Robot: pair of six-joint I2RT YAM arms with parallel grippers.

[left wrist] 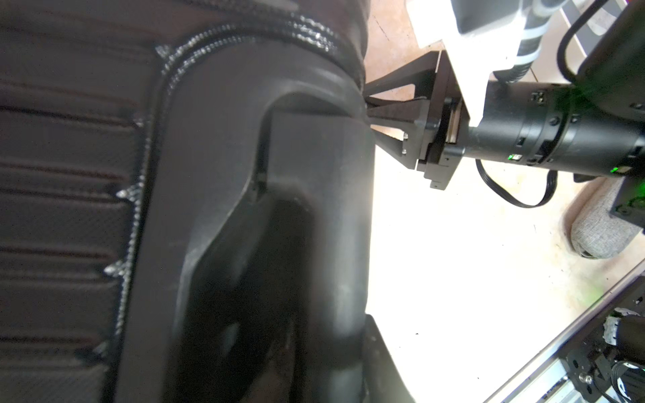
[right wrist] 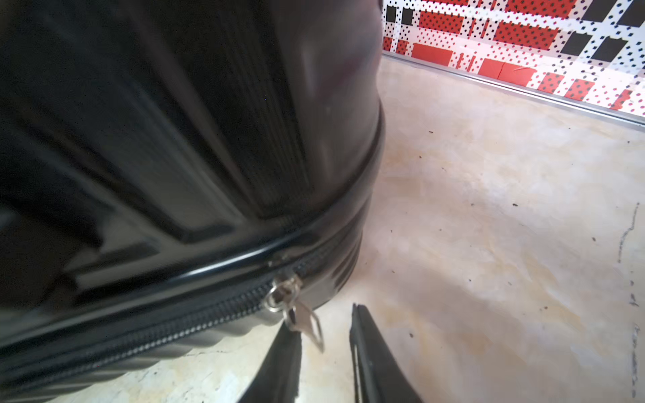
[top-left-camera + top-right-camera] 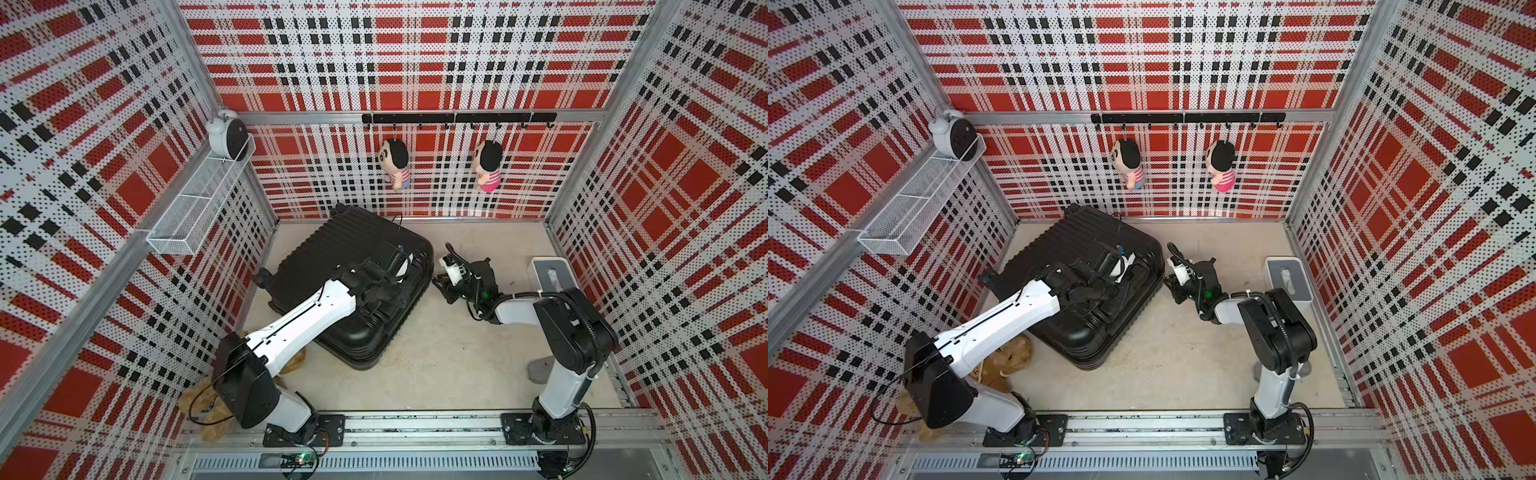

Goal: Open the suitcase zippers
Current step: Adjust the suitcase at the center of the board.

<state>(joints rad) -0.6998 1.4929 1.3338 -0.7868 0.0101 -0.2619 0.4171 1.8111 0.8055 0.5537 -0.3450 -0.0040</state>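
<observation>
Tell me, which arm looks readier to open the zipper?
Right. The right tool sits at the suitcase seam, with the silver zipper pull hanging just before it. The left tool is up on the suitcase's top, away from that pull.

I see a black ribbed suitcase (image 3: 332, 249), black zipper (image 2: 174, 324) with silver pull (image 2: 301, 318), red-black-white dotted plaid walls (image 3: 415, 62), mottled beige floor (image 3: 436, 353).

I see plaid pegboard walls (image 3: 415, 62) on three sides: red, white, black. Pale stained desk (image 3: 436, 353), evenly lit. White wire basket (image 3: 199, 199) on side wall, black hook rail (image 3: 457, 118) on back wall.
</observation>
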